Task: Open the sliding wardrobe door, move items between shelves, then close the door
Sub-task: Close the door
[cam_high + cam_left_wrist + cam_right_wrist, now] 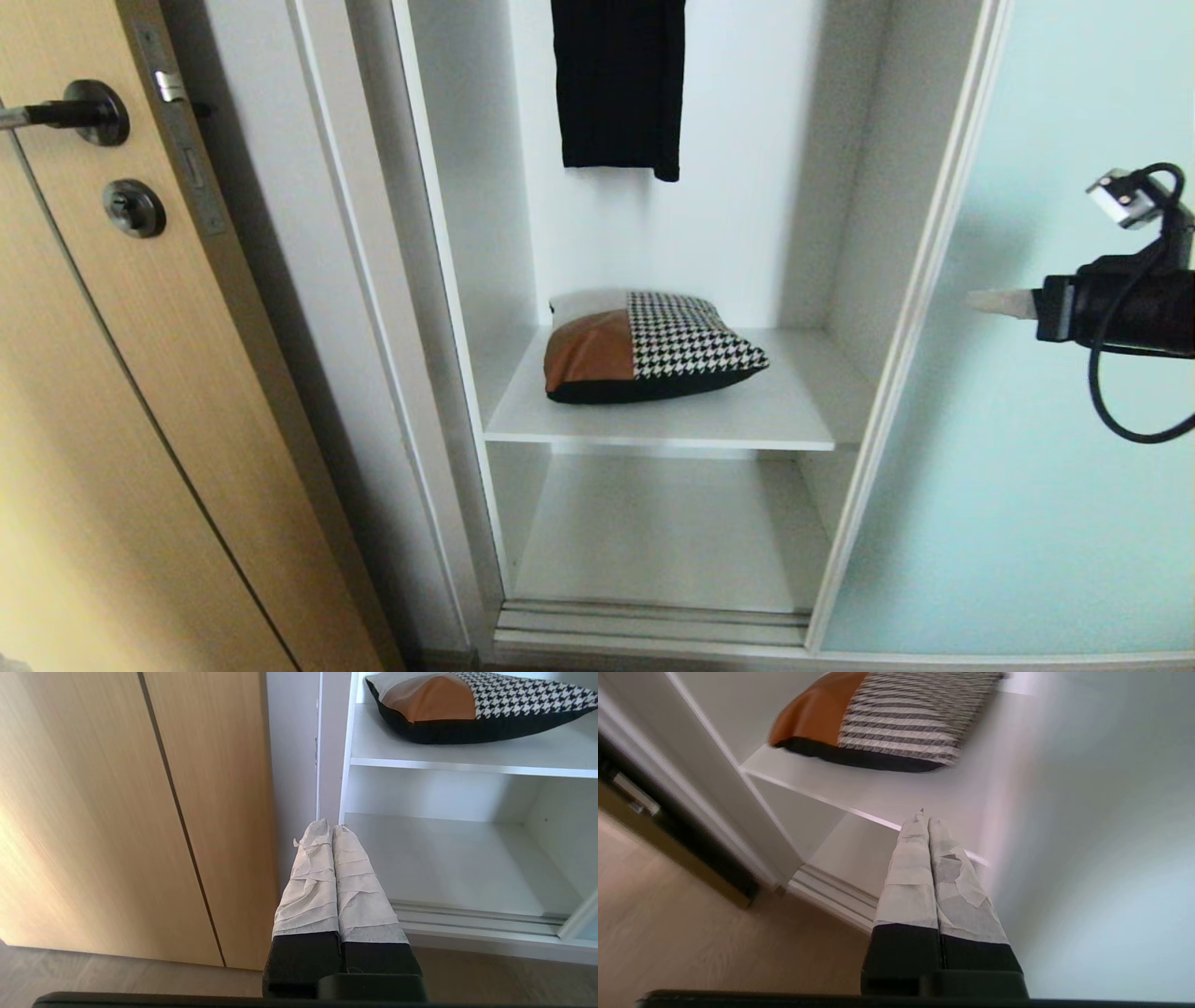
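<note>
Our left gripper [332, 833] hangs low by the wood door [140, 420], fingers pressed together, empty. The cushion [649, 347] lies on the upper shelf [747, 420]; we judge it soft, light and easy to squash, best pinched at its near edge. The sliding wardrobe door [1027, 448] stands open rightward, our right gripper [994, 301] closed, empty, before it.

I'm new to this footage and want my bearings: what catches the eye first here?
The patchwork cushion lies alone on the upper white shelf of the open wardrobe, with a black garment hanging above it. The frosted aqua sliding door stands pushed to the right, and the right gripper, shut and empty, reaches in front of it.
</note>
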Tool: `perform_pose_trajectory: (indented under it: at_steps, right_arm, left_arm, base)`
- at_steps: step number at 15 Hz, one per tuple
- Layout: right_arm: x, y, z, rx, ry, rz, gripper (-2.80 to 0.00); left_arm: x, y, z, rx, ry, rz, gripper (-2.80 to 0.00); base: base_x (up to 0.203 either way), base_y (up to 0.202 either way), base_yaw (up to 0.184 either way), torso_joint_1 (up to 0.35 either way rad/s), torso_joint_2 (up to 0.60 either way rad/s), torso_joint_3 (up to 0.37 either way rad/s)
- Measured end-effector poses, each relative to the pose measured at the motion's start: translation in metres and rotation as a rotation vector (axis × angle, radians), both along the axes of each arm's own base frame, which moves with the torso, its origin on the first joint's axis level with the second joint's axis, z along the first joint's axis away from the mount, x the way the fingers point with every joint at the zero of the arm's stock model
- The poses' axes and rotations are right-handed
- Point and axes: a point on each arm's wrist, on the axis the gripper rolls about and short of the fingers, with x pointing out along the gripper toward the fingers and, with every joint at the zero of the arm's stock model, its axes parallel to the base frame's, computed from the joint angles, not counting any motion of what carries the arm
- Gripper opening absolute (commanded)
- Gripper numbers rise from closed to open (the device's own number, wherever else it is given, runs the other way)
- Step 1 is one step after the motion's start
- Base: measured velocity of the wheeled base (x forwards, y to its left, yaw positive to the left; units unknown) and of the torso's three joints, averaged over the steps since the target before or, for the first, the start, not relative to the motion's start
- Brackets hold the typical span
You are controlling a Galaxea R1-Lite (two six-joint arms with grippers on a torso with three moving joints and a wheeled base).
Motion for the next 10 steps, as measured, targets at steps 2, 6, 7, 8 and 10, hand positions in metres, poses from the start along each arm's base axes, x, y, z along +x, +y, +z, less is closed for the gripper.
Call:
perform_pose_trajectory:
  at_steps: [2,6,7,8,10]
  right_arm:
    - [-0.03,0.002,0.008,-0.007,-0.025,-0.015,-2.8]
    - [-0.093,0.012,0.019,-0.029,-0.086,-0.05,-2.8]
    - [-0.109,0.016,0.02,-0.037,-0.104,-0.061,-2.8]
    - [-0.127,0.02,0.019,-0.047,-0.128,-0.076,-2.8]
    - [-0.16,0.03,0.013,-0.063,-0.158,-0.105,-2.8]
  left_arm:
    - [0.0,0.0,0.0,0.0,0.0,0.001,-2.8]
    - [0.0,0.0,0.0,0.0,0.0,0.001,-2.8]
    - [0.0,0.0,0.0,0.0,0.0,0.0,-2.8]
    - [0.0,0.0,0.0,0.0,0.0,0.0,-2.8]
    - [0.0,0.0,0.0,0.0,0.0,0.001,-2.8]
  base:
    - [0.0,0.0,0.0,0.0,0.0,0.0]
    - [0.0,0.0,0.0,0.0,0.0,0.0]
    - [0.0,0.0,0.0,0.0,0.0,0.0]
    - [0.0,0.0,0.0,0.0,0.0,0.0]
    - [0.0,0.0,0.0,0.0,0.0,0.0]
